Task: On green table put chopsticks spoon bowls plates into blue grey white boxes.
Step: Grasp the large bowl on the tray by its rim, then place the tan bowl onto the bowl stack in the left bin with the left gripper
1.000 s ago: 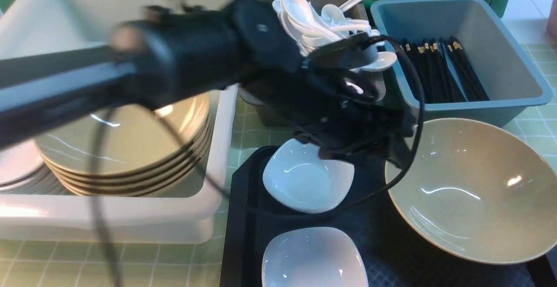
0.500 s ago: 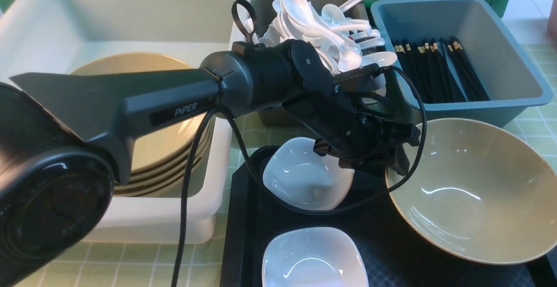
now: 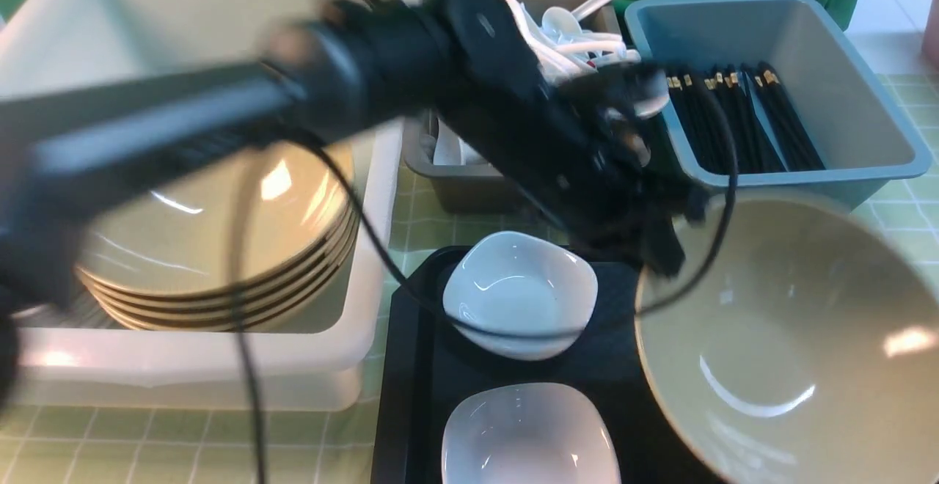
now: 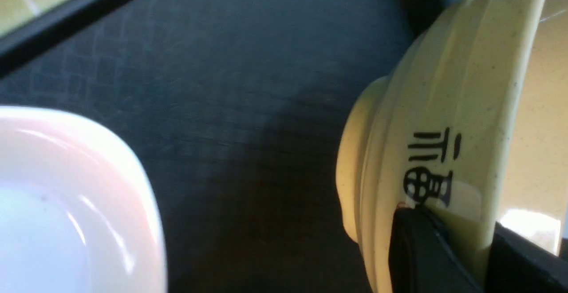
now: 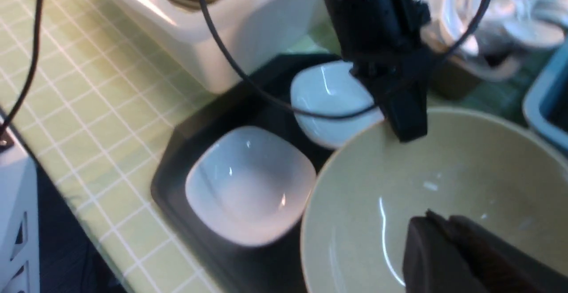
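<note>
On the green surface (image 3: 183, 440) lie a black tray (image 3: 411, 396), a white box (image 3: 220, 367) left of it, a grey box (image 3: 469, 191) and a blue box (image 3: 866, 103) behind.

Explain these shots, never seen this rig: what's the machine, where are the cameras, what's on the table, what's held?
It is a robot with two arms, each ending in a two-finger gripper. One camera sits between the arms looking forward; the other two ride on the wrists. On the green table stand a white box with stacked bowls, a grey box of spoons and a blue box of chopsticks. A black tray carries white plates. The left gripper is shut on the rim of a tan bowl. The right gripper is shut, holding nothing, by that bowl.
</note>
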Robot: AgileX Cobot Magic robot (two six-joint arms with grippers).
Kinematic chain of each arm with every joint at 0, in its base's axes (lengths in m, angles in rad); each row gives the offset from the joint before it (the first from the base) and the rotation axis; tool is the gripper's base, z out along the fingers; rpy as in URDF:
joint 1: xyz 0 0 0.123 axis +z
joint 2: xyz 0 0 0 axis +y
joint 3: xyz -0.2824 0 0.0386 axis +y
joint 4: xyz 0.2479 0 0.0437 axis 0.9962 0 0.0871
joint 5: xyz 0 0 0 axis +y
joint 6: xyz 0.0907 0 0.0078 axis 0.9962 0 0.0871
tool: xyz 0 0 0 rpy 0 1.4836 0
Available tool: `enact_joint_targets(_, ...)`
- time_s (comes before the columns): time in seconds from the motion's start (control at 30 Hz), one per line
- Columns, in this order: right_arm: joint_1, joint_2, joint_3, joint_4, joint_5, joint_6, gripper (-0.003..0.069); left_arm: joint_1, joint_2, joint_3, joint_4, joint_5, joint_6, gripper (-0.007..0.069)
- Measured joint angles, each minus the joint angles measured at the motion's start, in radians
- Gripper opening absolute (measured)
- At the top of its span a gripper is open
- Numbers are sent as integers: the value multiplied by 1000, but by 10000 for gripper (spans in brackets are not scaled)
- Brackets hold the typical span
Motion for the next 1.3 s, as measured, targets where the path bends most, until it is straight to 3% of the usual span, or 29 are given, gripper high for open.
enact_joint_targets(0.2,10,53,-75,50,-39,-72,47,157,-218,0,-4,134,-18,19)
enact_joint_targets(0.43,12,168,-104,219,-59,-237,47,391,-459,129,-14,225,-50,19)
enact_joint_targets(0.53,12,233,-104,362,-63,-362,47,542,-580,276,-25,234,-62,19)
enact_joint_targets(0.67,13,318,-104,541,-71,-508,47,845,-716,449,-51,235,-66,19)
enact_joint_targets(0.7,13,325,-104,552,-71,-523,47,875,-723,459,-54,233,-65,19)
enact_joint_targets(0.73,13,353,-104,587,-71,-551,48,997,-745,494,-77,217,-65,19)
enact_joint_targets(0.83,13,380,-104,601,-69,-565,53,1111,-743,515,-100,183,-65,19)
enact_joint_targets(0.97,13,394,-104,607,-67,-572,58,1177,-703,519,-106,142,-65,19)
enact_joint_targets(1.3,13,394,-104,612,-62,-574,68,1178,-542,519,-88,118,-56,19)
